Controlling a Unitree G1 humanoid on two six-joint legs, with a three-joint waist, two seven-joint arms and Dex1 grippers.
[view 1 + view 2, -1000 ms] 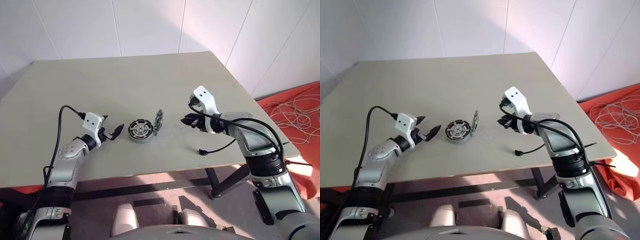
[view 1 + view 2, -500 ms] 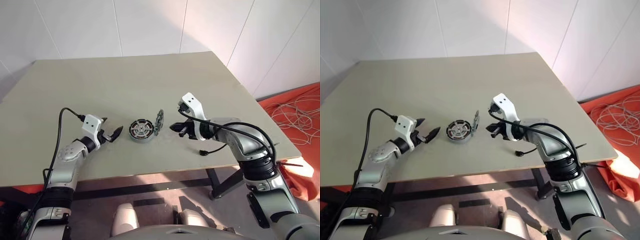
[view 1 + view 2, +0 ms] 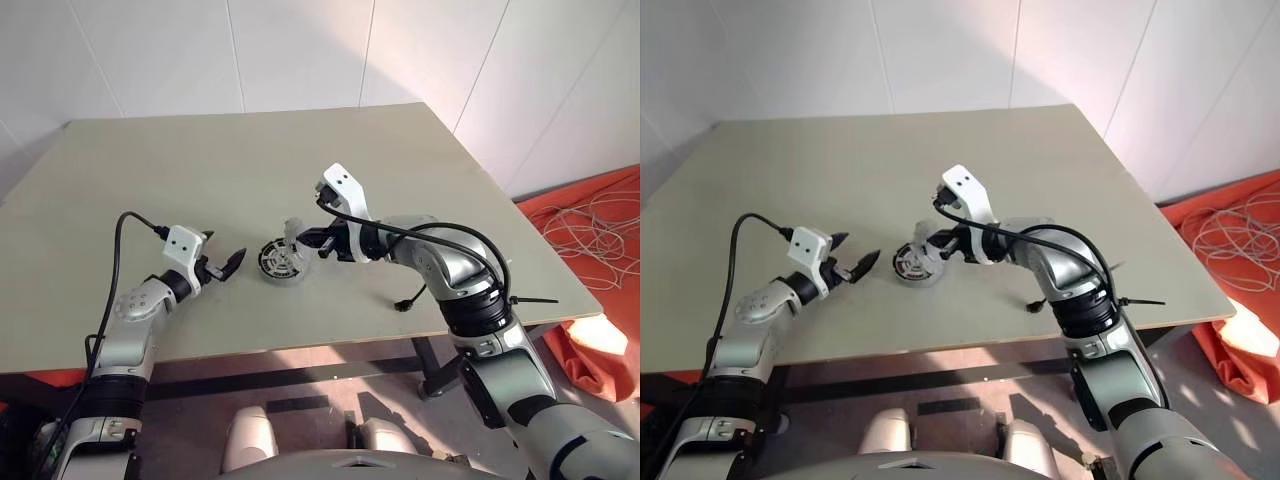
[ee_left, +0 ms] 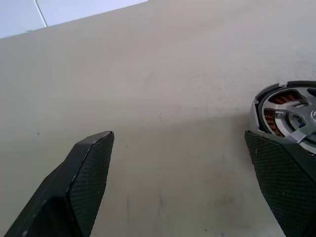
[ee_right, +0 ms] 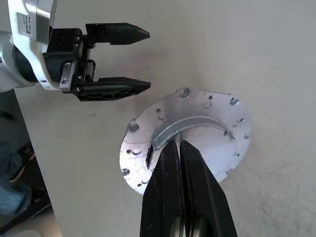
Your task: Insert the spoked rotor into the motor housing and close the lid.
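The motor housing [image 3: 274,263] lies on the table, a round ring with copper windings and a silver spoked centre [image 4: 289,111]. I cannot tell the spoked rotor apart from it. The lid [image 3: 296,238], a light grey disc, leans tilted over the housing's right side. Its pale outer face with small holes [image 5: 197,123] hides the housing in the right wrist view. My right gripper [image 3: 318,243] is shut, its tips [image 5: 177,144] pressed against the lid. My left gripper [image 3: 228,247] stands open just left of the housing, its fingers [image 4: 89,163] holding nothing.
A loose black cable end [image 3: 405,303] lies on the table to the right of the housing, near the front edge. Orange cloth with white cables [image 3: 600,215] covers the floor past the table's right edge.
My right gripper has swung left to the lid. The lid, which stood on edge beside the housing, now tips over it. The left arm has not moved.
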